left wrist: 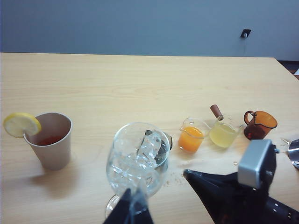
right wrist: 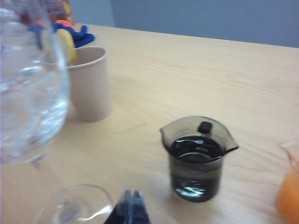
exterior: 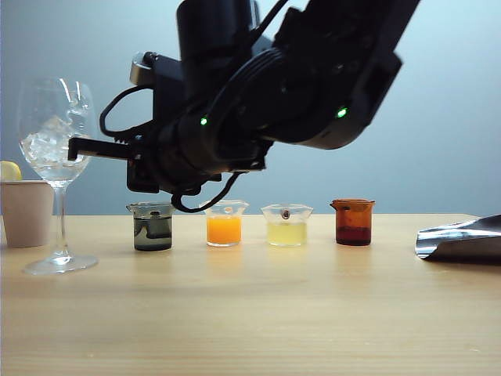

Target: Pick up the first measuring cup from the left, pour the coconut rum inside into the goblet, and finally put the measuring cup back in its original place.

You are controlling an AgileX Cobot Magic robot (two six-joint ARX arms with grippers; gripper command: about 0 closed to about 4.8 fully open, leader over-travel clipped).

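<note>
The right gripper (right wrist: 131, 205), fingers pressed together and empty, hovers near the smoky measuring cup (right wrist: 198, 158); the left gripper (left wrist: 133, 210), fingers closed, sits beside the goblet (left wrist: 135, 158).

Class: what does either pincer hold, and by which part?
Nothing. Right pincer is shut, empty, short of the first measuring cup; left pincer, by the goblet, grips nothing.
</note>
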